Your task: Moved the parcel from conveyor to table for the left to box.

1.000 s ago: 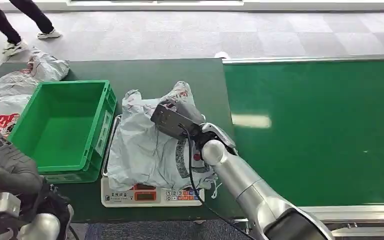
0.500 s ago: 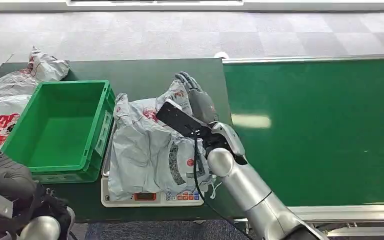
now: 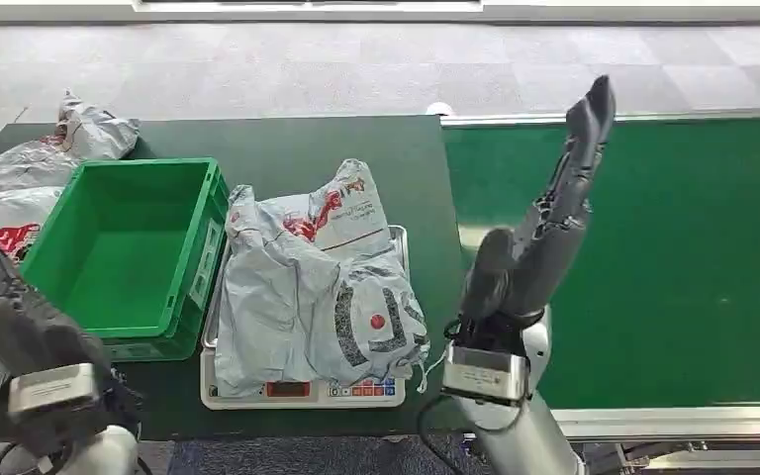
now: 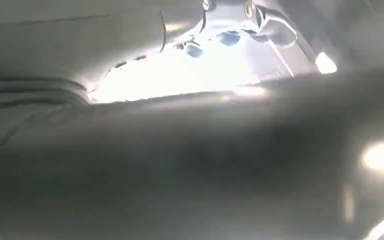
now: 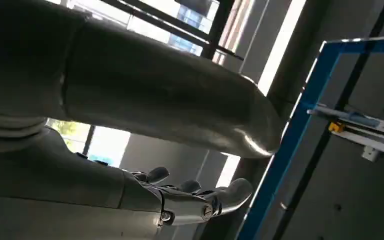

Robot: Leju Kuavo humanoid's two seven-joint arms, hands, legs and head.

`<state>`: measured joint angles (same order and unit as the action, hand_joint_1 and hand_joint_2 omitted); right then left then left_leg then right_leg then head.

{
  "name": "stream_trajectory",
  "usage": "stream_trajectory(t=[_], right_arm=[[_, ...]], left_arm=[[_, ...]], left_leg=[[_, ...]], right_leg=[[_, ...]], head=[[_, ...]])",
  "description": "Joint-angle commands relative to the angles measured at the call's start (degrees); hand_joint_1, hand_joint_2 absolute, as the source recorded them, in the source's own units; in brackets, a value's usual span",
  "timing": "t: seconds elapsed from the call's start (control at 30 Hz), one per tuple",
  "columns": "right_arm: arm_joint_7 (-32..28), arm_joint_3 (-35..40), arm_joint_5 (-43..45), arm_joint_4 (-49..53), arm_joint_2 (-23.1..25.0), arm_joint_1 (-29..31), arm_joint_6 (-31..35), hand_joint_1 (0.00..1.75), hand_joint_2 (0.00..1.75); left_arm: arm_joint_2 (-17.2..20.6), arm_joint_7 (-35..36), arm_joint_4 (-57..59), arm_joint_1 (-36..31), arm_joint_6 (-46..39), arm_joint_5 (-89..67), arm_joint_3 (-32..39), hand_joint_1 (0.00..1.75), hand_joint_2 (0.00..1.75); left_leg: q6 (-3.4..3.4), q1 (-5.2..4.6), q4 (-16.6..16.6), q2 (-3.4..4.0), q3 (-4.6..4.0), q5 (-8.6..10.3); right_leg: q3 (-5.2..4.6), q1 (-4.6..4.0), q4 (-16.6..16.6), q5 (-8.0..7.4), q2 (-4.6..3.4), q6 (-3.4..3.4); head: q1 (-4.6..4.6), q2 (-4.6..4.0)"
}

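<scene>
From the head view I see the crumpled grey plastic parcel with red and black print [image 3: 312, 287] lying on the white weighing scale with a small display and coloured keys [image 3: 302, 389], which sits at the near edge of the dark green bench [image 3: 297, 143], close to its right-hand corner. The right hand [image 3: 544, 233] is raised over the bright green conveyor belt [image 3: 653, 257], just beside the bench's right edge, its dark fingers [image 3: 584, 134] stretched straight and held close together, gripping nothing and well clear of the parcel. The left hand [image 3: 5, 297] stands at the near left corner of the bench, fingers extended and empty as far as I can make out. The open green plastic crate [image 3: 198, 262] rests touching the left side of the scale. More grey mail bags [image 3: 59, 148] lie along the far left edge of the bench.
</scene>
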<state>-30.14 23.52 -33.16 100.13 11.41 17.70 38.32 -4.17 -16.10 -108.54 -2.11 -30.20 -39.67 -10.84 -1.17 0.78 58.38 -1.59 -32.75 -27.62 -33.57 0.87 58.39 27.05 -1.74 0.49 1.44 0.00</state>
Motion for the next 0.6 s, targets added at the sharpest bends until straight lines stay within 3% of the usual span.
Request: stream_trajectory(t=[0.03,0.07,0.1,0.17,0.2,0.23,0.27,0.3,0.33,0.37,0.43,0.47,0.57,0.6], right_arm=[[0.7,2.2,-0.6,9.0,-4.3,-3.1,0.6,0.0,0.0],[0.7,2.2,-0.6,9.0,-4.3,-3.1,0.6,0.0,0.0],[0.7,2.2,-0.6,9.0,-4.3,-3.1,0.6,0.0,1.75],[1.1,3.1,-7.9,10.1,-5.6,-4.5,0.1,0.0,1.75],[0.8,3.0,-9.7,11.9,-6.1,-5.9,1.7,0.0,0.0],[-0.8,2.2,-10.7,15.1,-6.2,-8.2,1.7,0.0,0.0],[-2.5,0.6,-11.9,17.6,-5.4,-9.7,1.7,0.0,0.0],[-3.5,-0.3,-12.2,20.0,-5.4,-11.0,1.7,0.0,0.0],[-4.7,-1.8,-12.4,21.5,-5.1,-12.2,1.7,0.0,1.75],[-6.0,-2.6,-11.1,22.0,-5.4,-13.3,1.7,0.0,1.75],[-9.9,-5.7,-5.4,22.0,-5.3,-15.3,1.7,0.0,1.75],[-9.9,-5.8,-4.4,22.3,-5.8,-15.3,1.7,0.0,1.75],[-9.9,-5.2,-2.6,22.2,-6.8,-15.2,1.7,0.0,1.75],[-9.9,-5.1,-3.0,22.3,-6.5,-15.2,1.7,0.0,1.75]], left_arm=[[2.3,2.3,4.2,-4.0,1.2,-3.4,-3.7,0.0,0.0],[2.3,2.3,4.2,-4.0,1.2,-3.4,-3.7,0.0,0.0],[2.3,2.3,4.2,-4.0,1.2,-3.4,-3.7,0.0,0.0],[4.8,7.7,6.5,-7.2,9.2,-12.6,-5.5,0.0,0.0],[6.1,9.3,8.8,-10.2,13.1,-14.2,-6.8,0.0,0.0],[7.8,11.7,12.6,-15.2,18.6,-15.6,-8.2,0.0,0.0],[8.8,12.1,16.6,-19.6,22.9,-14.4,-9.3,0.0,0.0],[10.8,12.6,23.2,-26.1,27.0,-15.8,-12.2,0.0,0.0],[12.6,12.6,28.3,-30.6,31.0,-15.3,-14.6,0.0,0.0],[14.1,11.6,33.2,-34.5,33.6,-14.6,-17.0,0.0,0.0],[16.3,8.5,43.8,-41.6,39.6,-13.8,-22.8,0.0,0.0],[16.6,7.7,45.9,-42.9,40.7,-13.9,-24.2,0.0,1.75],[15.9,4.3,56.9,-47.7,47.3,-13.3,-31.8,0.0,1.75],[15.2,3.8,59.3,-47.6,47.6,-12.2,-32.9,0.0,1.75]], left_leg=[[0.04,0.01,0.0,0.12,-0.02,0.06],[0.06,0.0,-0.1,0.24,0.02,0.12],[0.04,-0.01,-0.1,0.16,0.06,0.1],[0.04,0.01,-0.1,0.15,0.03,0.1],[0.02,0.01,-0.1,0.09,0.05,0.09],[0.03,0.03,-0.1,-0.21,0.0,0.21],[0.0,0.03,0.0,-0.01,0.05,0.12],[0.02,0.04,-0.1,-0.48,-0.04,0.25],[0.05,0.01,0.0,-0.43,-0.02,0.24],[0.03,0.06,0.0,-0.9,-0.19,0.38],[0.02,0.07,0.0,-0.88,-0.19,0.38],[0.03,0.06,0.0,-0.95,-0.05,0.38],[0.0,0.02,0.0,-0.24,0.0,0.27],[0.03,0.04,0.0,-0.35,-0.12,0.39]], right_leg=[[-0.02,-0.03,-0.1,-0.08,0.05,-0.03],[-0.01,-0.03,-0.1,-0.14,0.06,-0.04],[0.03,-0.02,-0.1,-0.09,0.08,-0.03],[0.0,-0.04,-0.1,-0.1,0.1,-0.04],[0.03,-0.03,-0.1,-0.07,0.11,-0.02],[0.11,-0.06,-0.1,-0.07,0.52,-0.05],[0.02,-0.05,-0.1,-0.06,0.22,-0.03],[0.13,-0.08,-0.1,-0.03,0.76,-0.05],[0.09,-0.05,-0.1,-0.02,0.66,-0.04],[0.13,-0.09,-0.1,-0.04,1.17,-0.07],[0.1,-0.1,-0.1,-0.05,1.19,-0.07],[0.24,-0.1,-0.1,-0.04,1.18,-0.04],[0.05,-0.05,0.0,-0.23,0.45,-0.12],[0.01,-0.08,-0.1,-0.29,0.63,-0.13]], head=[[0.0,0.0],[0.0,0.0],[0.0,0.0],[0.0,0.0],[0.0,0.0],[0.0,0.0],[0.02,0.0],[-0.02,0.0],[0.02,0.0],[0.0,0.0],[0.02,0.0],[-0.02,0.0],[-0.07,0.0],[0.02,0.0]])
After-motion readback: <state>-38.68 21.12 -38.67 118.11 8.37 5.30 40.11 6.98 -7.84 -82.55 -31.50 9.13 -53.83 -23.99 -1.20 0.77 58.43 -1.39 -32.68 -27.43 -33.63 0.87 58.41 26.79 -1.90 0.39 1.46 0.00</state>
